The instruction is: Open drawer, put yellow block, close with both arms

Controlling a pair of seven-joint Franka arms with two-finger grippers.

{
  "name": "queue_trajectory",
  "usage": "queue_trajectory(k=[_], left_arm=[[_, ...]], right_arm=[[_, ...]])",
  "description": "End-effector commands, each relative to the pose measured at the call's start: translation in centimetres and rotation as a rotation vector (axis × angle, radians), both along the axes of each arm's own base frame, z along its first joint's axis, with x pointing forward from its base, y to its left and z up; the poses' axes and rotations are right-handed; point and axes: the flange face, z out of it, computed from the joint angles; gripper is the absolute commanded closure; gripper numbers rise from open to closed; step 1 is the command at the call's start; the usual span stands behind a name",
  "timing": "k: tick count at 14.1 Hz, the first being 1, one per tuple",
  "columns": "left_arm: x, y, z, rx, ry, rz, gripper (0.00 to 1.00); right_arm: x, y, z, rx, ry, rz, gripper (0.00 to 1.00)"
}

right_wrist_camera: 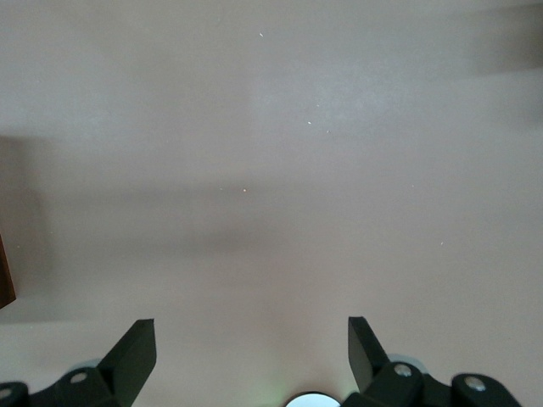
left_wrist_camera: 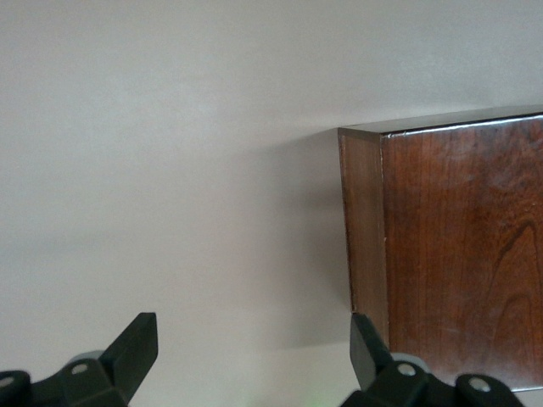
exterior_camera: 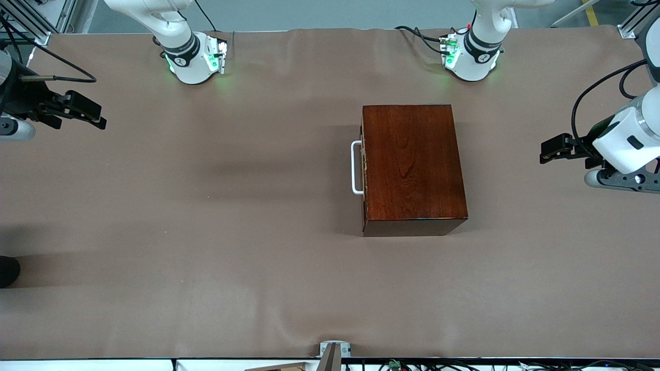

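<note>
A glossy reddish-brown wooden box [exterior_camera: 412, 165] stands on the table, nearer the left arm's end. Its drawer [exterior_camera: 364, 170] is shut, and the white U-shaped handle [exterior_camera: 356, 167] faces the right arm's end. The yellow block is out of view. My left gripper [exterior_camera: 547, 150] hangs open over the cloth at the left arm's end, apart from the box. In the left wrist view the left gripper [left_wrist_camera: 254, 326] holds nothing, and a corner of the box [left_wrist_camera: 458, 254] shows. My right gripper [exterior_camera: 95, 116] hovers open over the right arm's end. The right gripper [right_wrist_camera: 252, 331] is empty above bare cloth.
A brown cloth [exterior_camera: 206, 232] covers the whole table. Both green-lit arm bases [exterior_camera: 198, 59] [exterior_camera: 472, 56] stand along the edge farthest from the front camera. A small metal bracket [exterior_camera: 334, 351] sits at the nearest edge. A dark object [exterior_camera: 6, 270] pokes in at the right arm's end.
</note>
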Motion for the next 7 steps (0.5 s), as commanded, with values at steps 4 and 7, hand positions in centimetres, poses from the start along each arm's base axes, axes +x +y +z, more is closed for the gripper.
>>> queue_trajectory(k=[4,7], left_arm=[[-0.25,-0.71,0.39,0.007,-0.028,0.087,0.0],[-0.2,-0.6,0.29,0.009,-0.026,0.088,0.0]], right_arm=[[-0.04,0.89,0.74,0.004,-0.018,0.009,0.0],[0.03,1.4,0.71,0.004,-0.023,0.018,0.0]])
